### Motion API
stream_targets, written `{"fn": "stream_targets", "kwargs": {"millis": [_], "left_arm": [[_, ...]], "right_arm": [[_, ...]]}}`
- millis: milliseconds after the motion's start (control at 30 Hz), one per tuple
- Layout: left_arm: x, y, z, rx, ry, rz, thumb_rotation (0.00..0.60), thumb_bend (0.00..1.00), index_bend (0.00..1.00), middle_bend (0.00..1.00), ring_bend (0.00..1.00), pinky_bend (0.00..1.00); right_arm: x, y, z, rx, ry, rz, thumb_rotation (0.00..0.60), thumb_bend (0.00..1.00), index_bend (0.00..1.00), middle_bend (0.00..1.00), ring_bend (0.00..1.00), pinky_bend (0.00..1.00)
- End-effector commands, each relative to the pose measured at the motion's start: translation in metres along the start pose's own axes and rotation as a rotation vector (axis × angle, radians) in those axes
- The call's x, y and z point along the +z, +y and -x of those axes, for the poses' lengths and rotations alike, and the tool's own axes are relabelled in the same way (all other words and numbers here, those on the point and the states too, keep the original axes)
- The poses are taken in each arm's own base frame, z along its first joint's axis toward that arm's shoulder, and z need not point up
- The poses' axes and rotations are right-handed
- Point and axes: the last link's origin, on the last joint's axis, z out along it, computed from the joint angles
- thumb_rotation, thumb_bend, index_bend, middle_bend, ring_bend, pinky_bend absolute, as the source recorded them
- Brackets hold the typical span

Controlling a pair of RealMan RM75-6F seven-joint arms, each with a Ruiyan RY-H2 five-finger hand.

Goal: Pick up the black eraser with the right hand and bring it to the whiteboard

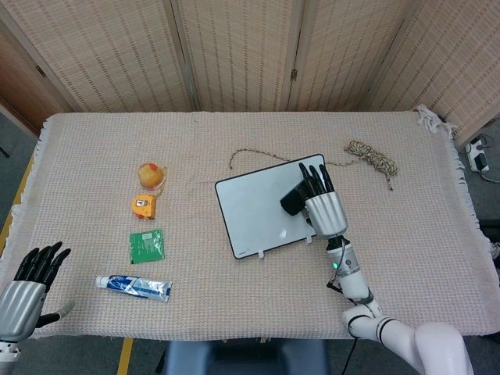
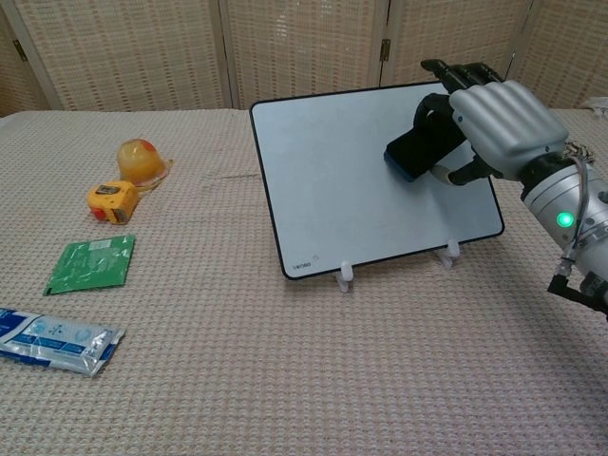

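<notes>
The whiteboard (image 1: 258, 207) (image 2: 332, 180) stands tilted on small white feet at the table's middle. My right hand (image 1: 323, 207) (image 2: 496, 128) grips the black eraser (image 1: 293, 200) (image 2: 418, 147) and holds it in front of the board's upper right part. Whether the eraser touches the board surface I cannot tell. My left hand (image 1: 27, 289) hovers at the near left table corner with fingers spread and nothing in it; only the head view shows it.
On the left lie an orange round object (image 1: 149, 175) (image 2: 140, 160), a yellow tape measure (image 1: 143, 205) (image 2: 111, 200), a green packet (image 1: 146, 245) (image 2: 92, 262) and a blue-white tube (image 1: 133, 287) (image 2: 52, 337). A coiled rope (image 1: 373, 158) lies behind the board, at the right.
</notes>
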Motion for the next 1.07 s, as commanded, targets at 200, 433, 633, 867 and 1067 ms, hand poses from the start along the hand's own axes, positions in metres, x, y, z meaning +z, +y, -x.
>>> {"fn": "stream_targets", "kwargs": {"millis": [200,433,633,867,1067], "left_arm": [[0.000,0.000,0.001,0.007,-0.001,-0.003,0.600,0.21,0.01,0.06,0.04,0.00],[0.001,-0.001,0.000,0.001,0.005,-0.008,0.600,0.21,0.01,0.06,0.04,0.00],[0.000,0.001,0.002,0.020,-0.001,-0.010,0.600,0.21,0.01,0.06,0.04,0.00],[-0.001,0.004,0.005,0.042,-0.004,-0.005,0.600,0.21,0.01,0.06,0.04,0.00],[-0.001,0.007,0.008,0.061,-0.009,-0.001,0.600,0.21,0.00,0.06,0.04,0.00]], "right_arm": [[-0.005,0.006,-0.002,0.009,-0.032,-0.005,0.600,0.31,0.07,0.00,0.00,0.00],[-0.048,0.029,-0.027,0.079,-0.100,0.004,0.600,0.31,0.04,0.00,0.00,0.00],[-0.111,0.067,-0.084,0.078,-0.280,0.088,0.600,0.31,0.04,0.00,0.00,0.00],[-0.179,0.106,-0.114,0.014,-0.383,0.210,0.600,0.31,0.01,0.00,0.00,0.00],[-0.207,0.110,-0.120,0.024,-0.398,0.232,0.600,0.31,0.01,0.00,0.00,0.00]]}}
